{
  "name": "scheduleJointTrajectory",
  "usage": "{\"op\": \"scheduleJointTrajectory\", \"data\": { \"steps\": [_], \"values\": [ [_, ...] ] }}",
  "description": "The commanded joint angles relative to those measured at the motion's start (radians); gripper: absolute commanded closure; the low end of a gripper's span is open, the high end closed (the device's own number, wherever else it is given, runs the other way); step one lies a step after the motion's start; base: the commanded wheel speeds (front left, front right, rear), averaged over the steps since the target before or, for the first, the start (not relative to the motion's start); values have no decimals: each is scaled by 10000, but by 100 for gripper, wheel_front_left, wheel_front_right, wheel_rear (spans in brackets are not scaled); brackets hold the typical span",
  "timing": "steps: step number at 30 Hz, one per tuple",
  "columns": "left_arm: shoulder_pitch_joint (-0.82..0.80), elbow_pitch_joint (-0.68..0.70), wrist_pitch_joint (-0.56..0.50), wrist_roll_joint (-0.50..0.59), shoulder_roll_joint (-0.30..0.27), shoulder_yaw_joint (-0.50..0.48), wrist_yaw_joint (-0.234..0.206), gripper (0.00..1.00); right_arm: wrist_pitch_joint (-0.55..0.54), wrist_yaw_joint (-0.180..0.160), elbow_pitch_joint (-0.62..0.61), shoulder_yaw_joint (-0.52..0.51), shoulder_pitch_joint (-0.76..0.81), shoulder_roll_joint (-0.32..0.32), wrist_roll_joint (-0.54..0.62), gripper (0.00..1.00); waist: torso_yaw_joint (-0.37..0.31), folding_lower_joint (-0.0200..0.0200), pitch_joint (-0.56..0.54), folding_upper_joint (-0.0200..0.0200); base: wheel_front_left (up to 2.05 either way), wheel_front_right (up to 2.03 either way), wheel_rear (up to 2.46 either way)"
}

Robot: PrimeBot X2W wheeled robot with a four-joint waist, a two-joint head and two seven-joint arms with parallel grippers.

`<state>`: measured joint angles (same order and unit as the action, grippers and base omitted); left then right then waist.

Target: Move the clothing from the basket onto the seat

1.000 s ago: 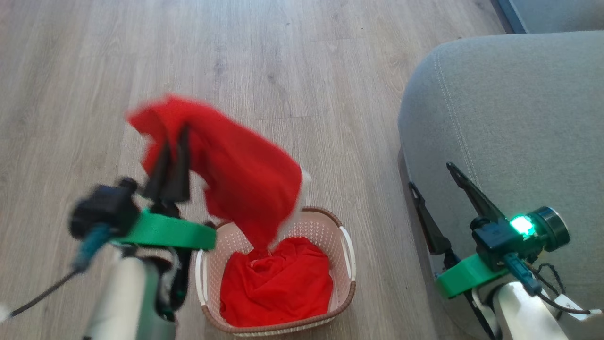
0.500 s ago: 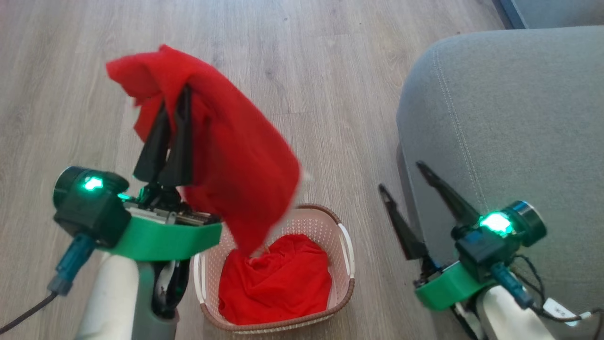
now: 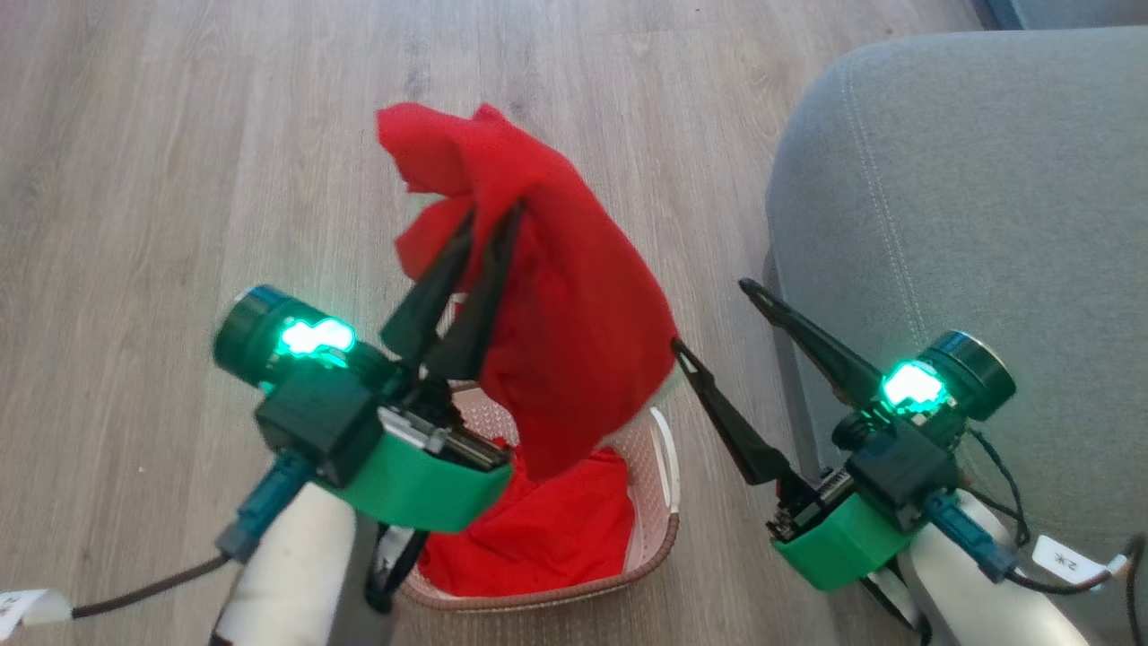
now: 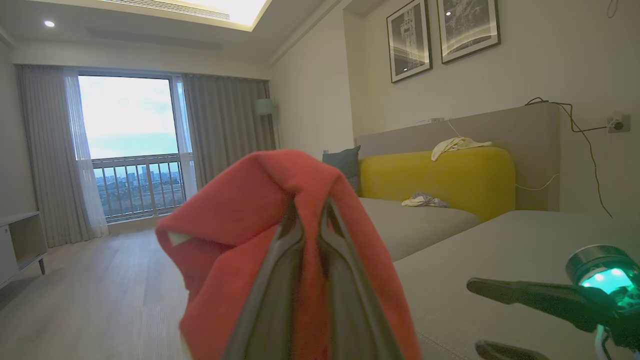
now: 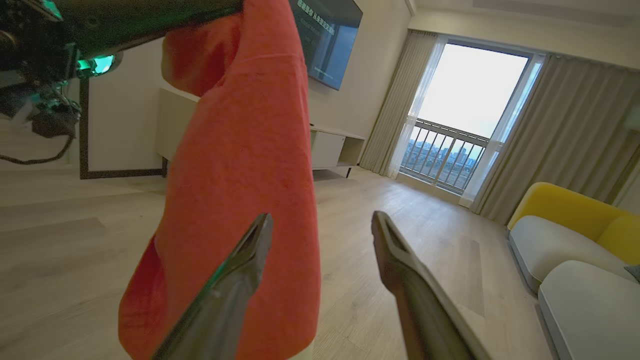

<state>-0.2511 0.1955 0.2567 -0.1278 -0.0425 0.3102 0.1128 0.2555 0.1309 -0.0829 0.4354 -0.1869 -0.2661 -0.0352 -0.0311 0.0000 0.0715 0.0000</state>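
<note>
Left tool (image 3: 493,220): my two fingers are pressed together and clamped on a fold of the first red garment (image 3: 574,332). The cloth is bunched over the fingertips and hangs from them in a long drape. Its lowest point is above the inside of the basket (image 3: 662,502). In my left wrist view the red fabric wraps both sides of the closed fingers.

Right tool (image 3: 711,316): my fingers stand wide apart with nothing between them. In the head view one fingertip lies at the edge of the hanging garment; I cannot tell whether it touches. The other finger lies across the near edge of the seat (image 3: 969,224).

Second red garment (image 3: 547,538): crumpled inside the basket, covering its bottom. The hanging tip of the first garment meets it in the head view; contact cannot be confirmed.

Basket: upright on the wood floor (image 3: 179,179), near the seat's rounded corner, partly hidden behind my left wrist.

Seat: grey, stitched seam visible, to the right of the basket.
</note>
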Motion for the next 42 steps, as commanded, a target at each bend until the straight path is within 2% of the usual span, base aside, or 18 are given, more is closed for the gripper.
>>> {"op": "scheduleJointTrajectory", "data": {
  "steps": [1, 6, 10, 16, 22, 30, 42],
  "values": [
    [-578, 338, 51, 7, -78, -134, 49, 100, 63, -2, -320, 286, -470, -210, -34, 0, 32, 0, 29, 0, 0, 0, 0],
    [-749, 370, 51, 308, -83, 579, 146, 100, 63, -2, -141, 865, -848, -531, -163, 0, 145, 0, 49, 0, 0, 0, 0],
    [-911, 375, 51, 513, -301, 1323, 170, 100, 63, -2, 131, 1438, -1136, -817, -473, 0, 191, 0, 22, 0, 0, 0, 0],
    [-1206, 326, 51, 646, -843, 2408, 175, 100, 63, -2, 570, 2407, -1631, -1248, -1642, 0, 195, 0, -41, 0, 0, 0, 0],
    [-1313, 228, 51, 614, -1032, 2935, 177, 100, 63, -2, 835, 2887, -2106, -1532, -2651, 0, 194, 0, -62, 0, 0, 0, 0],
    [-1424, 100, 51, 466, -1086, 3469, 177, 100, 63, -2, 1308, 3657, -2613, -1474, -2527, 0, 287, 0, -68, 0, 0, 0, 0],
    [-1521, -87, 51, 223, -1111, 4023, 178, 100, 63, -2, 2204, 4750, -3333, -739, -2469, 0, 477, 0, -208, 0, 0, 0, 0]
  ]
}}
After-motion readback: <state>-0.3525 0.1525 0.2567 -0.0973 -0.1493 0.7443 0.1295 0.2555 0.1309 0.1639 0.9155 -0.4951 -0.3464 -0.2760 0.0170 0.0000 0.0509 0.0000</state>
